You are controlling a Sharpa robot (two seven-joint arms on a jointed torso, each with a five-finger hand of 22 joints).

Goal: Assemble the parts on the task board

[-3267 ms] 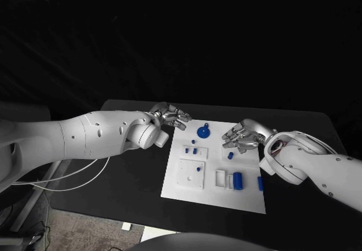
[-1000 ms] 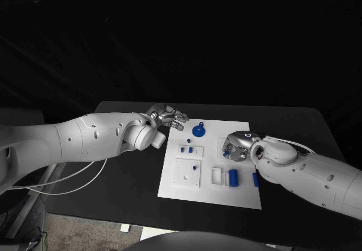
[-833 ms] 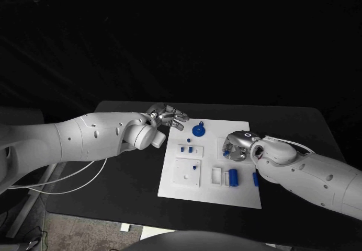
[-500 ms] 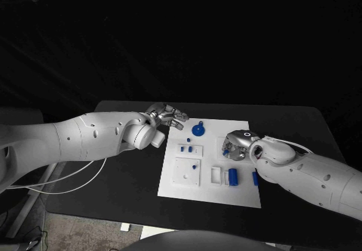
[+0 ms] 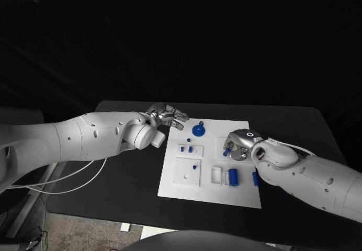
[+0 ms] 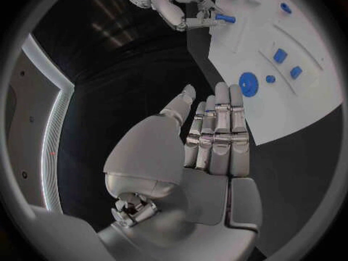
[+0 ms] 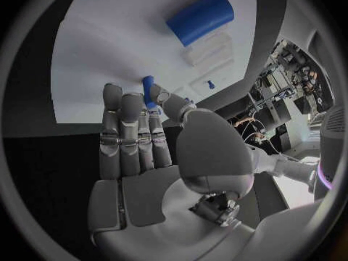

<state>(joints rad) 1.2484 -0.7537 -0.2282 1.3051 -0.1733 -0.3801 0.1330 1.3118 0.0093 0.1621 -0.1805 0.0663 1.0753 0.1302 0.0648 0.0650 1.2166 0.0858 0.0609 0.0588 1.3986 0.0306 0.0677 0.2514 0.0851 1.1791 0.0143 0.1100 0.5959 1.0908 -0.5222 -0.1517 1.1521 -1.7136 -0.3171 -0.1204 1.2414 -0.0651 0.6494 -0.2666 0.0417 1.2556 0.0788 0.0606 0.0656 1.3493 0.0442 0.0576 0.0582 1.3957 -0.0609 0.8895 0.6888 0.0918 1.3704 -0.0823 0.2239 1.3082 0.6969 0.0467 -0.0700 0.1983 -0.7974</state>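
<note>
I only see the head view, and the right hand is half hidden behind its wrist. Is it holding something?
Observer: Yes; the left wrist view shows the right hand pinching a small blue peg between thumb and finger.
Operator: And the left hand?
Observer: Its wrist view shows the left hand holding nothing, fingers straight, side by side.
Operator: Where is the peg?
Observer: Right wrist view: its tip pokes past the fingertips, over the task board.

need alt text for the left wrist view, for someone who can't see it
The left robot hand hangs open, fingers straight, beside the white task board, which carries a blue disc and smaller blue parts. Beyond it, the right robot hand pinches a small blue peg above the board.
</note>
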